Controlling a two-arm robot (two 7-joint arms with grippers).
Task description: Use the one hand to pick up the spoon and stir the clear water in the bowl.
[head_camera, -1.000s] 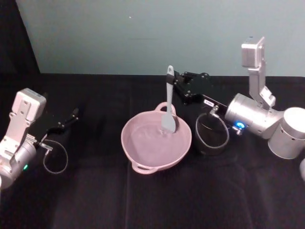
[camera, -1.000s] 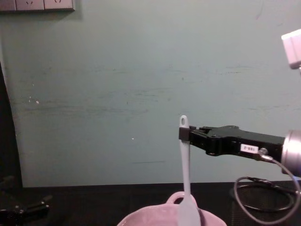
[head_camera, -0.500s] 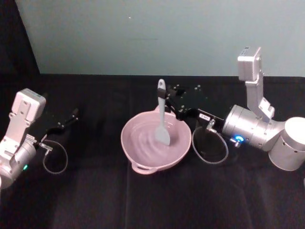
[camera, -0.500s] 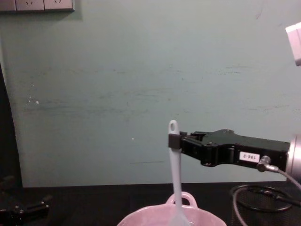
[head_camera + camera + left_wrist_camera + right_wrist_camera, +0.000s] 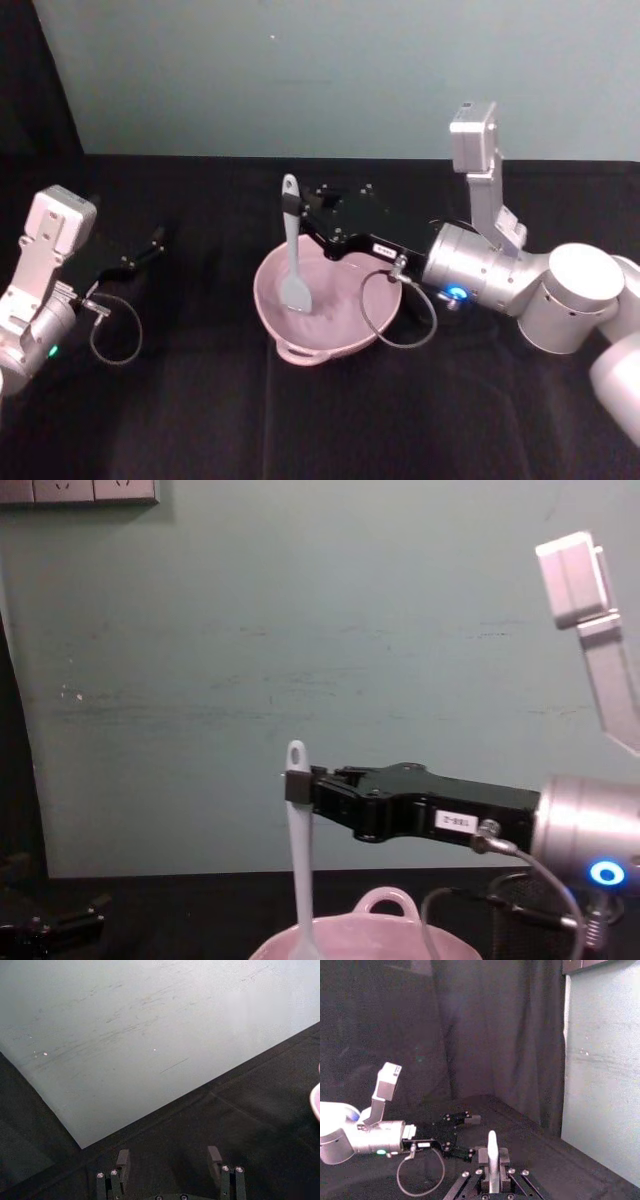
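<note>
Evidently this was the stirring step. The right end effector (image 5: 296,207) was clamped tight on the spoon (image 5: 292,255), high on the handle and just under the hole at its end. From where I stood that grip made sense. It let the long shaft hang nearly upright, so the flat head reached down into the bowl (image 5: 268,310) while the black fingers and the silver wrist sat above the rim, clear of the wet. The arm came in low from the robot's right, crossing over the bowl's far edge.

The bowl sat in the middle of the dark counter (image 5: 200,420), with one loop handle toward the robot and another at the far rim. The spoon's head was on the bowl's left side, near the wall. The clear water (image 5: 335,305) showed as little more than a faint sheen on the pink. I could not tell whether the head touched the bottom.

The left end effector (image 5: 152,245) lay parked well off to the left, its fingers spread and holding nothing, so nothing steadied the bowl. I judged that to be the risk: with the head so near the wall, a wide sweep could push the bowl along the cloth or slop water over the rim.
</note>
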